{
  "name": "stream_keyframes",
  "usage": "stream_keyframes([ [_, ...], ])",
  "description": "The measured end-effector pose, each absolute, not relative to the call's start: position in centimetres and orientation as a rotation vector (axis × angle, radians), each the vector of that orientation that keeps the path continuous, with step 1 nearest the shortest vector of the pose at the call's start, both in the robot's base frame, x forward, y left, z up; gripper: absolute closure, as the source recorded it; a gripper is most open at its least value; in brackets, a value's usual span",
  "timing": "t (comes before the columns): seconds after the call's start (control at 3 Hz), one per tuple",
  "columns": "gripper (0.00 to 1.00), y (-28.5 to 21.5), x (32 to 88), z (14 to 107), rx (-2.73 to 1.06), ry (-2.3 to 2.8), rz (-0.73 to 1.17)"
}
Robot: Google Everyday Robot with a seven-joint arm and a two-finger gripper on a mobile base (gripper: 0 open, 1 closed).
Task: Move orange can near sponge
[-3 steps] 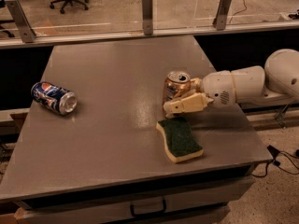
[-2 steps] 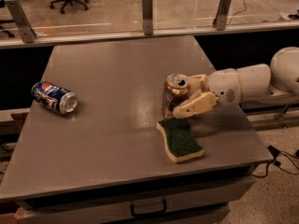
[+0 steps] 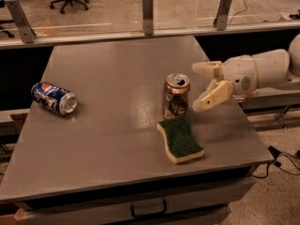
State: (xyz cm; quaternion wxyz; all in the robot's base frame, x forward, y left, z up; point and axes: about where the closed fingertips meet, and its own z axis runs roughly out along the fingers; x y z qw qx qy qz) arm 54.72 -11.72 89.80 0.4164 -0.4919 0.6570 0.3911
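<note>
Grey table [image 3: 108, 139] holds the orange can [image 3: 176, 96] upright, just behind the sponge [image 3: 180, 139]; the gripper [image 3: 198, 88] hangs just right of the can, jaws spread wide, holding nothing

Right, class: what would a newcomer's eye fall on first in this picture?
An upright orange can stands toward the right of the table, just behind the green-topped sponge. The gripper sits open close beside the can, not touching it. At the far left a blue Pepsi can lies on its side.
</note>
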Motion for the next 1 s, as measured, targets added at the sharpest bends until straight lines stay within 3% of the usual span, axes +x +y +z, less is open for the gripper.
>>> stream_keyframes([
  [0.67,0.00,-16.5,55.7,103.6,-1.211,1.494,0.472],
  [1.0,0.00,-17.1,57.1,106.1,-1.146,1.458,0.375],
])
